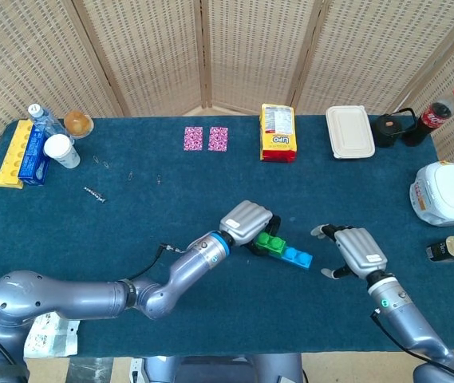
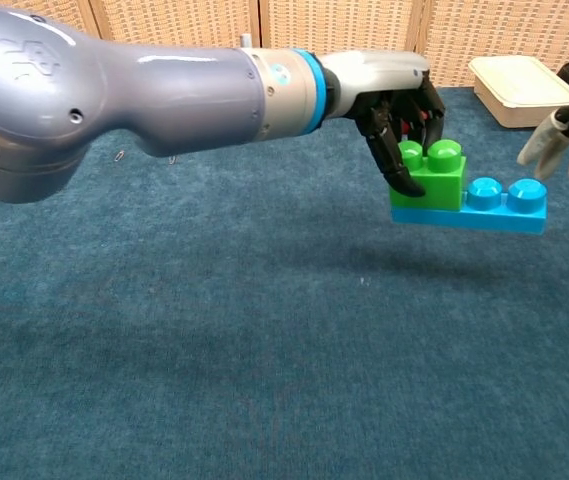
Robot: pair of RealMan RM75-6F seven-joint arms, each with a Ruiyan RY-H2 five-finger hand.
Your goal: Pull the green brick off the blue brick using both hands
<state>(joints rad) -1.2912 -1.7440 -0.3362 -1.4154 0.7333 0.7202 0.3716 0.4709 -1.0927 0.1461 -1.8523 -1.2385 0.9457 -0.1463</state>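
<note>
While our left hand [image 2: 404, 125] carries the stack above the table [image 1: 171, 199], this is how things stand:
Left hand: fingers clamped on the green brick [image 2: 432, 178], thumb pressed against its near side.
Bricks: green brick sits locked on 1 end of the blue brick [image 2: 489, 205], both held in the air.
Right hand [image 1: 353, 251]: fingers spread, holding nothing, just beside the blue brick's free end.
Risk: if we close too shallow on the blue end, we judge it may slip or the stack may twist loose.
</note>
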